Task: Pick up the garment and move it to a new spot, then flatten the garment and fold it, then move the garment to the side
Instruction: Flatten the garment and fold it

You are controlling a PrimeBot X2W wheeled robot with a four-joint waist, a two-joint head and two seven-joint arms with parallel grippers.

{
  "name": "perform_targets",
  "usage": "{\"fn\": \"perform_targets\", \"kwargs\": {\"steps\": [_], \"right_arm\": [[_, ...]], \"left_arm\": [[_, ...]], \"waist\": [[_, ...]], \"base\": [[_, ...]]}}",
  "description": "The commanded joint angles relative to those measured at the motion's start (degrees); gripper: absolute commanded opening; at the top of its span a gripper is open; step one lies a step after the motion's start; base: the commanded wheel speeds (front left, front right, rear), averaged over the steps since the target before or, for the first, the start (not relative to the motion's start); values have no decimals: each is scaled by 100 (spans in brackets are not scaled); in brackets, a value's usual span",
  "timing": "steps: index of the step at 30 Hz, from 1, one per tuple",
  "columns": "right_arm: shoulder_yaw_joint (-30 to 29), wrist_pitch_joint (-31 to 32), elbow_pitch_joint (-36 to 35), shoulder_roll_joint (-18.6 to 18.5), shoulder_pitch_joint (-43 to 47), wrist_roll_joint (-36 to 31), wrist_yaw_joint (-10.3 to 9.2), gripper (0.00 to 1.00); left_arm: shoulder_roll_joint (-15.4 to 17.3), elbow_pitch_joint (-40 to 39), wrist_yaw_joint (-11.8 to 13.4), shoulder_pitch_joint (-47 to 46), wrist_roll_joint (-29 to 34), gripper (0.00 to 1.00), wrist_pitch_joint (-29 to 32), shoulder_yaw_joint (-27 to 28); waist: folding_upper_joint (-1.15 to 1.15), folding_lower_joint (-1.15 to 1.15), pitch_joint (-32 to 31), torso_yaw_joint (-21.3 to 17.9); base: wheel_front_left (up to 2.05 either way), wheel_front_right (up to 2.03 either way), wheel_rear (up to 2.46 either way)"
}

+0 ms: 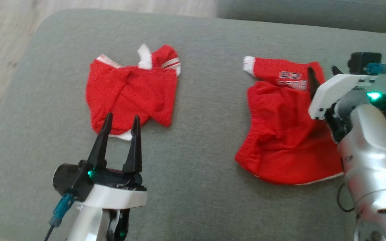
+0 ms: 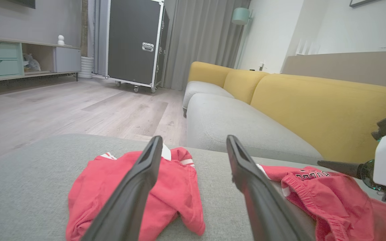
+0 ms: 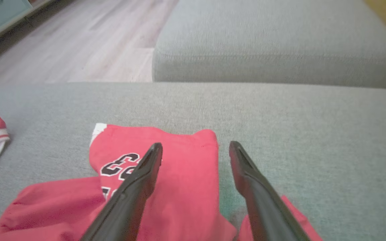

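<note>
Left gripper (image 1: 122, 116) and right gripper (image 3: 195, 144) over a grey cushion (image 1: 196, 160) — both spread wide, neither holding anything.
The white-trimmed red garment (image 1: 132, 90) lies crumpled on the cushion's left half, the left fingertips at its near hem; the numbered red garment (image 1: 280, 134) lies rumpled on the right half, under the right fingers — the two garments well apart.

Head view, right side: my right forearm (image 1: 370, 157) hides the right-hand garment (image 1: 280, 134) edge; I can't read its blurred print (image 1: 292, 79).
</note>
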Motion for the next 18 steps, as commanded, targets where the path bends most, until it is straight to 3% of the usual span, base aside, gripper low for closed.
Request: {"fn": "perform_targets", "kwargs": {"steps": [1,8,9,10,18], "right_arm": [[-59,93,44,-9,-297,-132,-4,100],[-686,299,873,-100,-744,-657,-4,100],[-750,315,961,-91,-799,-662,-4,69],[-799,311,1037,-84,-853,-659,-4,0],[-1121,-687,1048,-289,-1282,-702,-4,0]], "left_arm": [[6,-157,42,-268,-52,100,-29,103],[5,-172,108,-362,-167,100,-29,-57],[5,-171,111,-371,-167,100,-29,-65],[5,-175,116,-380,-170,100,-29,-71],[4,-186,166,-417,-219,100,-29,-150]], "waist": [[0,-1,148,256],[0,-1,314,454],[0,-1,334,464],[0,-1,350,472],[0,-1,435,463]], "base": [[0,0,0],[0,0,0],[0,0,0],[0,0,0],[0,0,0]]}}
